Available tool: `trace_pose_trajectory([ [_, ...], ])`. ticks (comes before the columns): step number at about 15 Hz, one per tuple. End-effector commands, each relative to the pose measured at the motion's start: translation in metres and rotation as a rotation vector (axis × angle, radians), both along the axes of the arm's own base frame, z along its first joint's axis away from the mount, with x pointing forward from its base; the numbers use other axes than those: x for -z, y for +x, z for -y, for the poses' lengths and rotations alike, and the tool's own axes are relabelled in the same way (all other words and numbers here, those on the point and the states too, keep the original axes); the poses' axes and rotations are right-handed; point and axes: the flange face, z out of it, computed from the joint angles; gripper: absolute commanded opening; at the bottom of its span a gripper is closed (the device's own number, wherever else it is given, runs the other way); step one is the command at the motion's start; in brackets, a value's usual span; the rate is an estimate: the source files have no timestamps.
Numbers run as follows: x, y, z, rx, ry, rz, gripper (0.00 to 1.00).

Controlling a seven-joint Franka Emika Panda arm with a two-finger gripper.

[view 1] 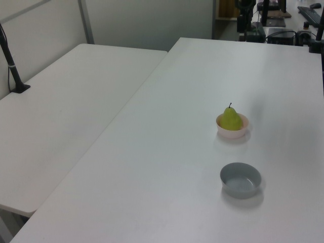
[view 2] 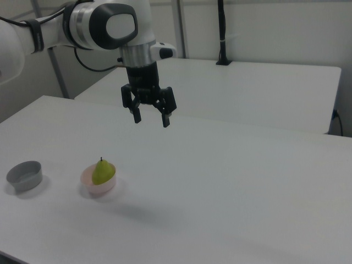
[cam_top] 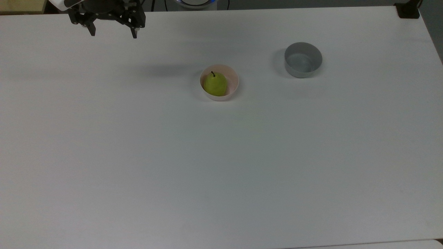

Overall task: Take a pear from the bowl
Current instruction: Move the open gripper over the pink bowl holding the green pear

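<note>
small yellow-green pear (cam_top: 215, 84) with dark stem: sits in pale pink round bowl (cam_top: 233, 90) | grey straight-sided bowl (cam_top: 303, 59): near | black two-finger gripper (view 2: 151, 119): fingers spread, holding nothing, high above white table (cam_top: 221, 166)

From above, the hand (cam_top: 112, 33) is cut by the top view's upper edge, so everything above its black knuckles is lost, and the arm behind it with it. The pear (cam_top: 215, 84) hides its own lower half inside the bowl (cam_top: 232, 90), whose floor under the fruit cannot be seen. In the right view the arm (view 2: 82, 25) runs off the right view's left edge before reaching any base. The grey bowl (view 1: 240, 179) keeps its far outer wall hidden in the left view. Beyond the desk (view 1: 182, 167), past the pear, dark equipment (view 1: 253, 25) at the left view's top edge is too cropped to identify.
</note>
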Motion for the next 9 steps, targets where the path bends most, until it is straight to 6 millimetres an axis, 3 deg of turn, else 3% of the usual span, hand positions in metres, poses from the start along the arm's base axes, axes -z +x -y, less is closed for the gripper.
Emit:
trace_pose_trajectory([
  [1, -0.002, -0.0001, -0.0059, 0.015, 0.004, 0.023, 1.0],
  [9, -0.0008, -0.0002, -0.0096, 0.005, 0.004, 0.015, 1.0],
])
